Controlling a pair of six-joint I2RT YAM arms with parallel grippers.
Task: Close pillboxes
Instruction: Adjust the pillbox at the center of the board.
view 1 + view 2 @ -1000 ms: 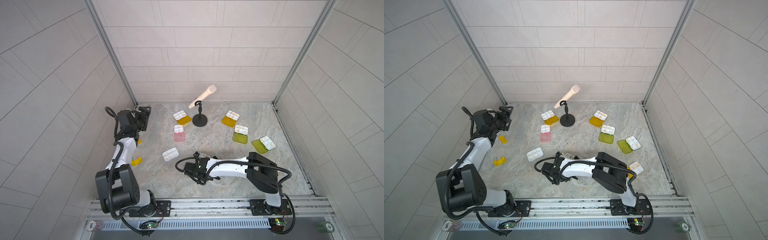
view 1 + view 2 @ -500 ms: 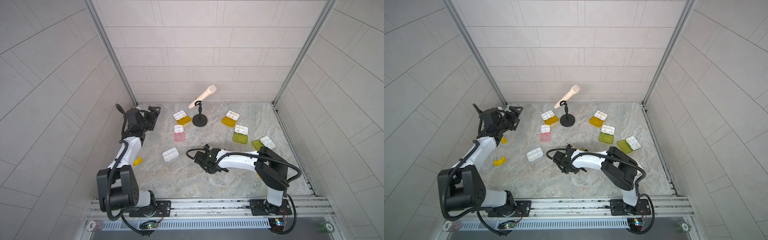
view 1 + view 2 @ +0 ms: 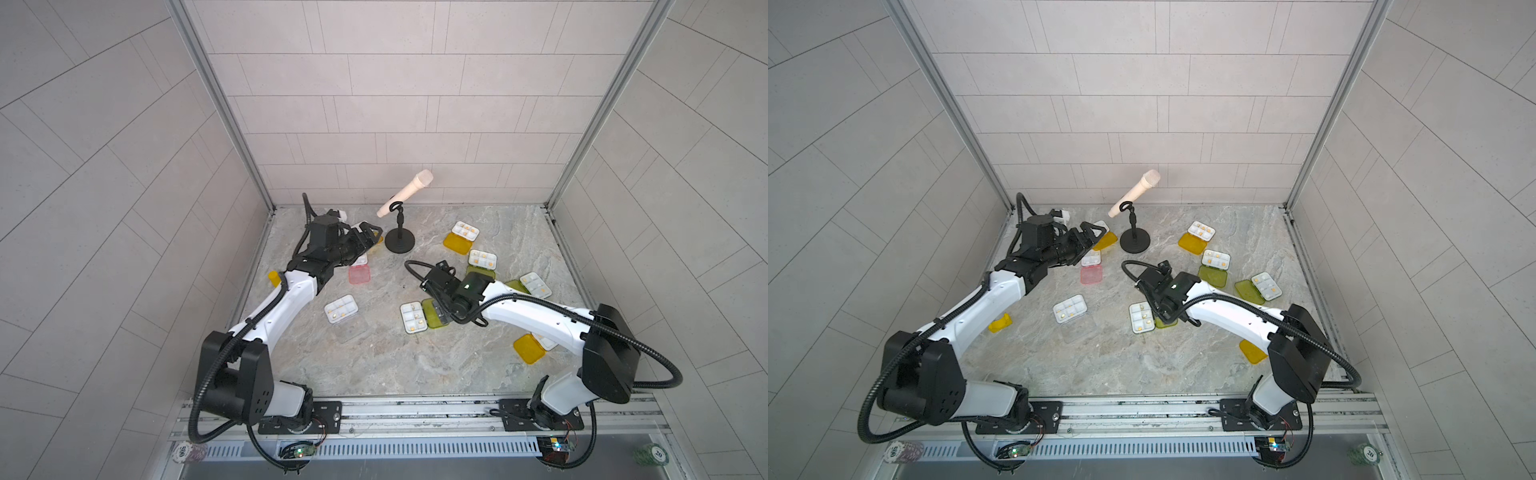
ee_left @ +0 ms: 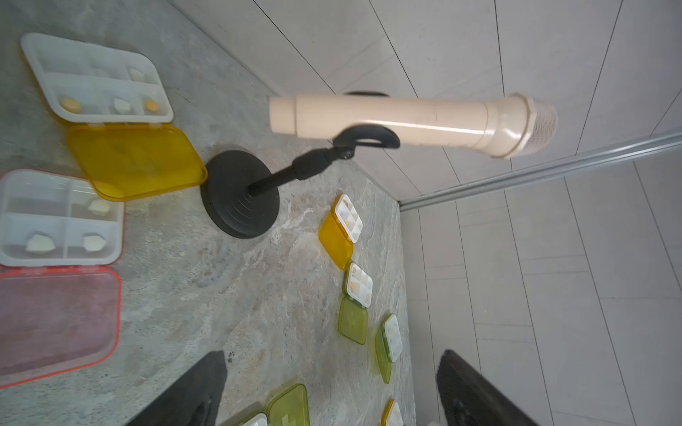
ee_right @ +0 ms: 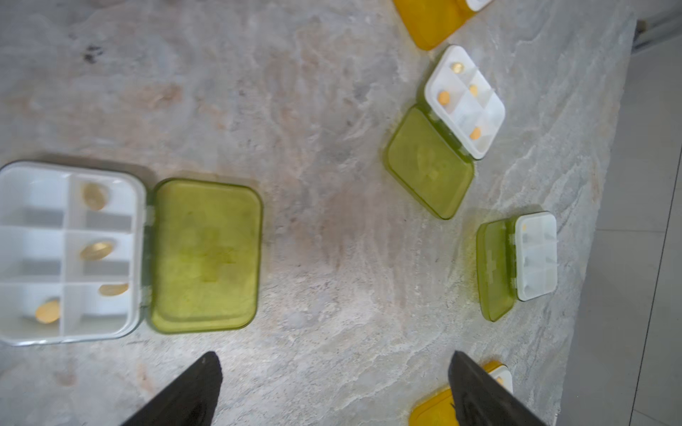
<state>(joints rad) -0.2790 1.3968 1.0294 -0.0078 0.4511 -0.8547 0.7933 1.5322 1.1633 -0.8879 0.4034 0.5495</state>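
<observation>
Fingers of your left gripper stand spread wide with nothing between them, and the gripper hovers just beside the black round-based microphone stand, which carries a cream plastic microphone. Right against that stand's base, seemingly touching it, lies the flat-open lid of an orange-yellow-lidded pillbox, a white six-compartment plastic tray. Next to it, a little further from the stand, you have the pink-lidded pillbox, also open, with pills in its tray. Your right gripper likewise has its fingers wide apart and empty. It is poised low over the marble-patterned tabletop near the stand, on your right of it. Just beside this gripper is the open lime-green-lidded pillbox, whose lid lies flat beside the tray. In a top view, a clear-lidded pillbox sits open near the stand, on the side toward the arm bases. On the stand's right you can see, each further from it than the last, a second orange-yellow pillbox, a second lime-green pillbox and a third lime-green pillbox, all open. Well apart from the stand, partly hidden under your right arm, lies a third orange-yellow pillbox, its lid open.
</observation>
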